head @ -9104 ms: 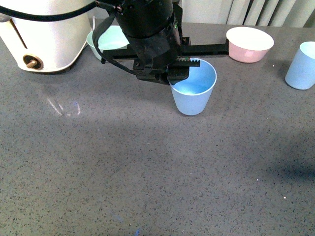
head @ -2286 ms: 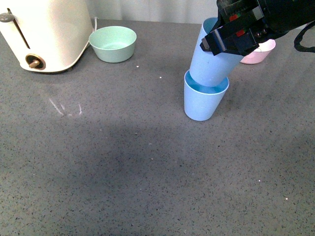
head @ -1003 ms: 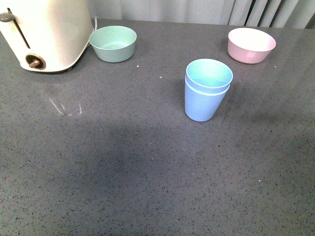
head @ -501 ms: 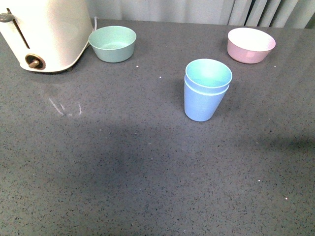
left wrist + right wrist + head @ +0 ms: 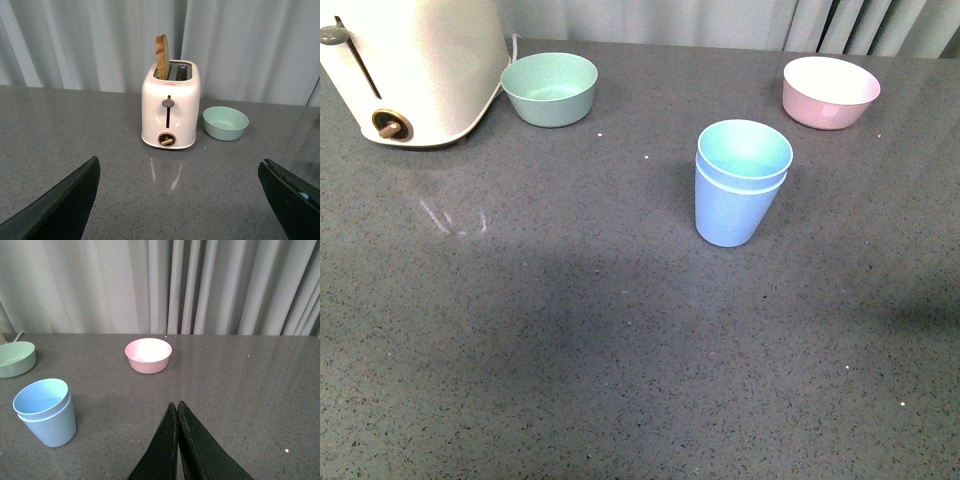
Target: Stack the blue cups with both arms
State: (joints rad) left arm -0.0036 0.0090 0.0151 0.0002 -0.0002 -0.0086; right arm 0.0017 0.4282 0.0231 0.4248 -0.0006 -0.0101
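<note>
The two blue cups (image 5: 740, 185) stand nested, one inside the other, upright in the middle of the grey table; the same stack of blue cups (image 5: 46, 412) shows in the right wrist view. Neither arm appears in the front view. My left gripper (image 5: 180, 172) is open, its black fingers (image 5: 65, 205) wide apart over bare table, facing the toaster. My right gripper (image 5: 176, 405) is shut with nothing in it, away from the cups and off to one side of them.
A cream toaster (image 5: 415, 65) with a slice of bread (image 5: 162, 56) stands at the back left. Beside it sits a mint green bowl (image 5: 550, 88). A pink bowl (image 5: 830, 92) is at the back right. Curtains hang behind the table.
Earlier a black arm held one cup, then another arm lowered the second cup into it. Both arms have since left the front view. Nothing on the table has moved since.
</note>
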